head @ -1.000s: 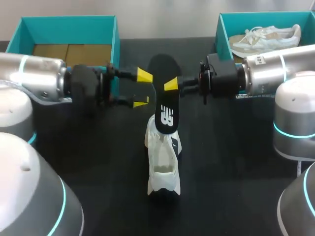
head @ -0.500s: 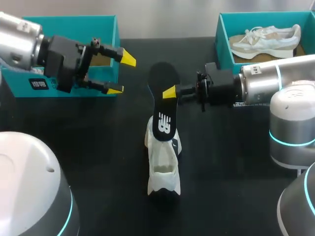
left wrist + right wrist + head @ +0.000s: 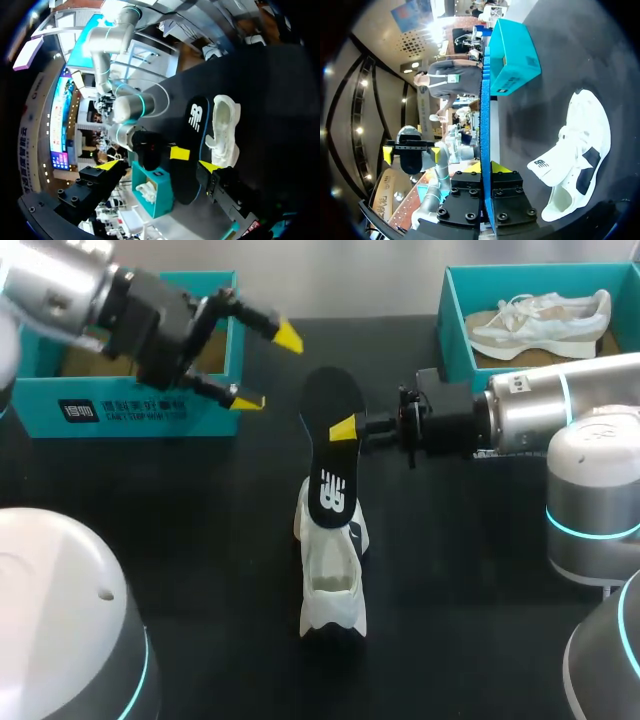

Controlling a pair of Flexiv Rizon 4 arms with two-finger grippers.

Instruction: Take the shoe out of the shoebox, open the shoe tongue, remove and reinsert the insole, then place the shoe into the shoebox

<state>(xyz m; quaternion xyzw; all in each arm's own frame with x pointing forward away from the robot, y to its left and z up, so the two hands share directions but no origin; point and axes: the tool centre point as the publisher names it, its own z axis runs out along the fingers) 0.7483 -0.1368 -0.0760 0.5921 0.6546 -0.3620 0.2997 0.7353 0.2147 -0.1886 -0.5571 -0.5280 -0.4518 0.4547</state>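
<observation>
A white shoe (image 3: 332, 580) lies on the black table with its opening facing up. A black insole (image 3: 328, 455) stands tilted above it, its lower end at the shoe's opening. My right gripper (image 3: 346, 428) is shut on the insole's edge from the right. In the right wrist view the insole (image 3: 484, 120) shows edge-on between the fingers of that gripper (image 3: 485, 168), with the shoe (image 3: 575, 155) beside it. My left gripper (image 3: 268, 368) hangs open in front of the left teal shoebox (image 3: 140, 412), apart from the insole. From the left wrist, the insole (image 3: 192, 145) and shoe (image 3: 222, 130) lie ahead of the open left gripper (image 3: 159, 166).
The left shoebox holds only brown paper. A second teal shoebox (image 3: 455, 325) at the back right holds another pale shoe (image 3: 540, 320). My right arm (image 3: 540, 420) passes in front of that box.
My left gripper has pulled back from the insole, up and to the left toward the left shoebox, with its fingers wide. The right gripper has kept hold of the insole, staying almost in place.
</observation>
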